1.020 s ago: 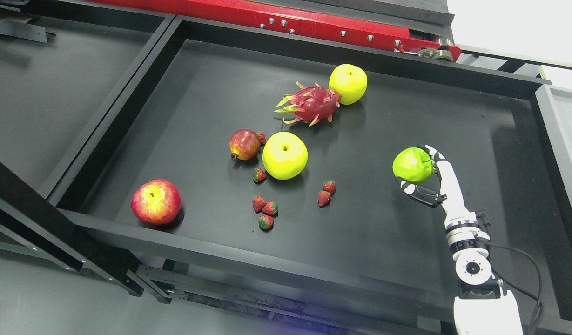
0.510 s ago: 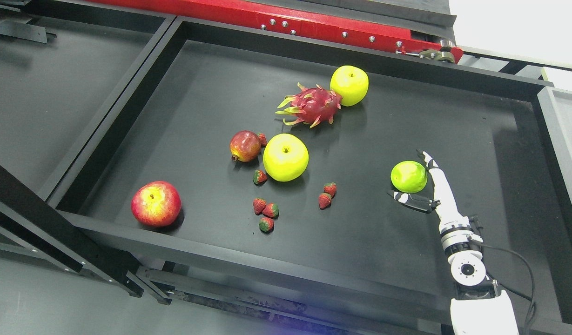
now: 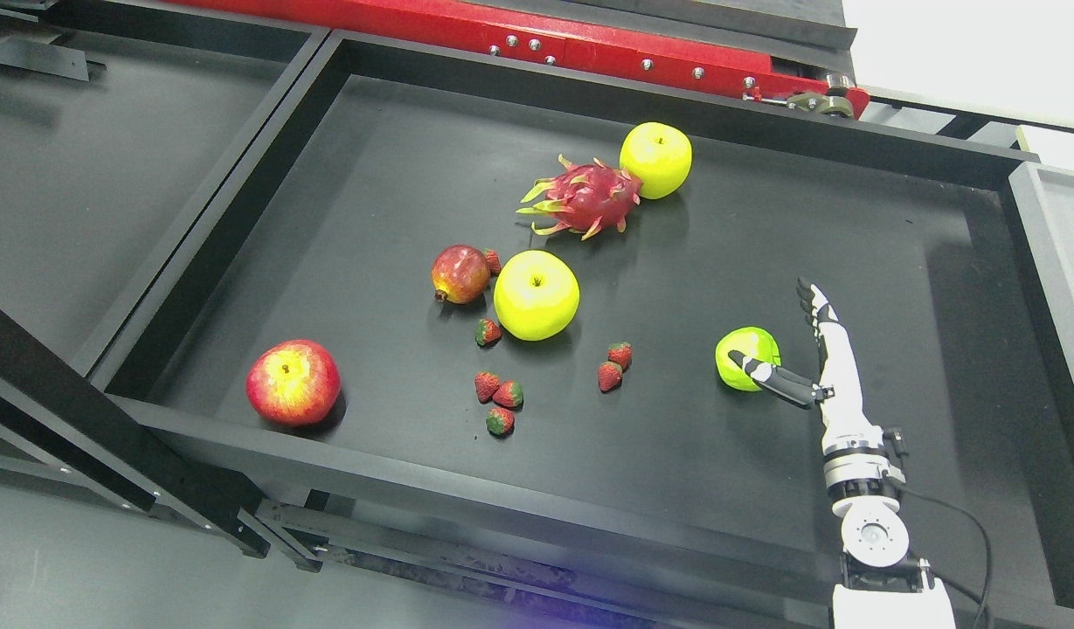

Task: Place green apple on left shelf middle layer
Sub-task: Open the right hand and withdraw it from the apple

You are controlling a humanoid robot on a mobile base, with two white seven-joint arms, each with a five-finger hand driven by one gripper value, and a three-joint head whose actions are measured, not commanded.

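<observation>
Green and glossy, the small round apple [image 3: 744,356] lies on the matte black floor of the shelf tray [image 3: 851,218], towards its right half and well apart from the other fruit. Your right hand [image 3: 812,367] has let go of it: the fingers [image 3: 814,301] stand straight and spread upward, and only the black-and-white thumb [image 3: 764,374] reaches across the apple's near side, so nothing grips the fruit. I would judge the apple released here because this open stretch of tray leaves room to set it down without knocking anything.

Nearest to it are two small red strawberries [image 3: 613,365] to the left. Further left sits the large yellow apple [image 3: 536,294], with a dark red pomegranate [image 3: 460,273] beside it and more strawberries [image 3: 499,397] below. A pink dragon fruit [image 3: 582,197] touches a second yellow apple [image 3: 655,159] towards the back, and a red-and-yellow apple [image 3: 293,382] rests by the front rim.

Compared with a second ago, you will see the green apple lower and further left: it was then cradled in curled fingers, clear of the floor. Half a second ago the hand had already opened beside it. The forearm has drawn back only slightly towards the lower edge. Your left arm does not show.
</observation>
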